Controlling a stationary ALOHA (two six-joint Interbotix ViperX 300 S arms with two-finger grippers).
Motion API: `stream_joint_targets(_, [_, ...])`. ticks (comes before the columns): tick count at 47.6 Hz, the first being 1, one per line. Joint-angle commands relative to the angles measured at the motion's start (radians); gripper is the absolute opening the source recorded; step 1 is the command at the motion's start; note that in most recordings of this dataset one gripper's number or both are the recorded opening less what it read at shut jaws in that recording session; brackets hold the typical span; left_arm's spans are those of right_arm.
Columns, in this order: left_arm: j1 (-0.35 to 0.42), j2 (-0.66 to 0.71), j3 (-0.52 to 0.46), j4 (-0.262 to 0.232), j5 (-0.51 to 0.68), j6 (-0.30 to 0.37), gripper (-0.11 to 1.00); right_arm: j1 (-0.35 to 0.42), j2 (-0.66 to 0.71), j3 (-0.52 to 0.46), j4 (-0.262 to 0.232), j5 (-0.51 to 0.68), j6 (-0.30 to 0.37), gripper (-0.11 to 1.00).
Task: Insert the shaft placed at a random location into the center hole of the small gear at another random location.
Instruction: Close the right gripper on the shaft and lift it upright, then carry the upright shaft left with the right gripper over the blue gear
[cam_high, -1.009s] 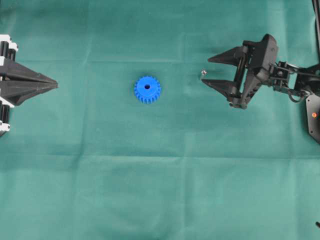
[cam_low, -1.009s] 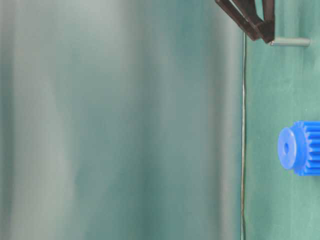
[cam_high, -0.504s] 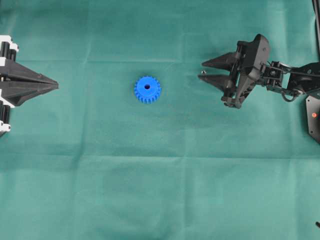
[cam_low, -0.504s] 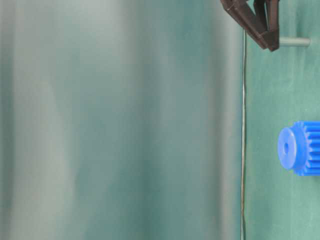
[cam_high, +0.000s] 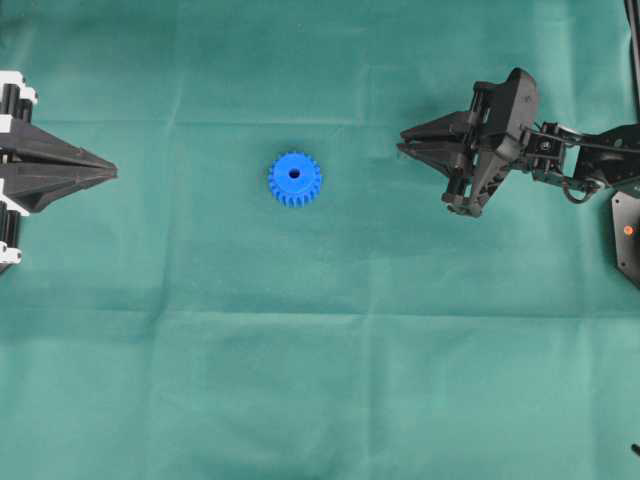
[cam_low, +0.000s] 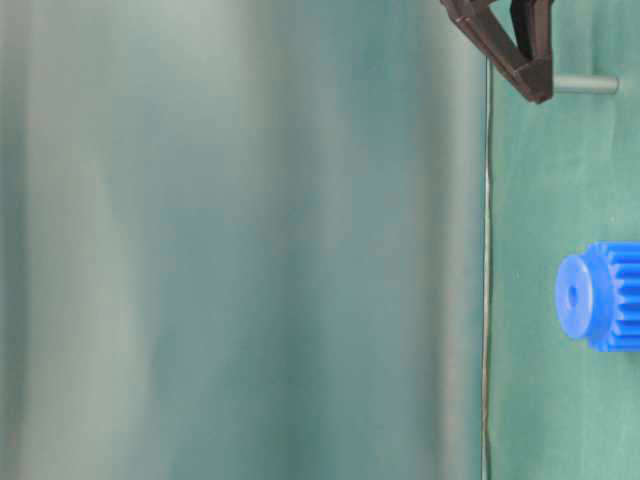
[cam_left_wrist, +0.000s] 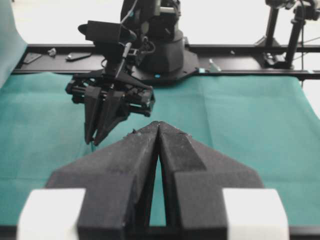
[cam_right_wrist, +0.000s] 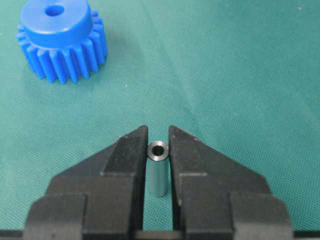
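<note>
The small gear (cam_high: 294, 179) is a bright blue toothed wheel lying flat on the green cloth, its center hole (cam_high: 294, 173) facing up. It also shows in the right wrist view (cam_right_wrist: 60, 40), ahead and to the left of the jaws. The shaft (cam_right_wrist: 158, 170) is a short silvery-grey pin standing upright between the fingers of my right gripper (cam_right_wrist: 158, 137), which press on its sides. In the overhead view the right gripper (cam_high: 403, 146) hides the shaft. In the table-level view the shaft (cam_low: 585, 85) still reaches the cloth. My left gripper (cam_high: 112, 172) is shut and empty at the far left.
The green cloth (cam_high: 320, 350) covers the whole table. The right arm's base and a black frame rail (cam_left_wrist: 240, 62) stand beyond the cloth's far edge in the left wrist view.
The right gripper's fingers have closed in from a wide spread onto the shaft. The gear and the left gripper have not moved.
</note>
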Motion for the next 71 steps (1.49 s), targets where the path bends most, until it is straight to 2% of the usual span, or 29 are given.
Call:
stream_joint_targets(1, [0.000,0.005,-0.023,0.003,-0.003,-0.002,0.00,-0.005,-0.060,-0.020,-0.002,0.034,-0.009,0.12])
stream_joint_targets(12, [0.000,0.005,-0.023,0.003,-0.003,-0.003,0.00,-0.005,-0.227,-0.054,-0.002,0.249,-0.020,0.12])
stream_joint_targets(20, [0.000,0.005,-0.023,0.003,0.005,-0.005,0.00,-0.005,-0.308,-0.060,-0.002,0.330,-0.028,0.12])
stream_joint_targets(51, [0.000,0.006,-0.025,0.003,0.005,-0.006,0.00,0.003,-0.290,-0.083,-0.002,0.336,-0.021,0.12])
stream_joint_targets(71, [0.000,0.011,-0.023,0.003,0.002,-0.006,0.00,0.066,-0.147,-0.264,-0.002,0.377,-0.021,0.12])
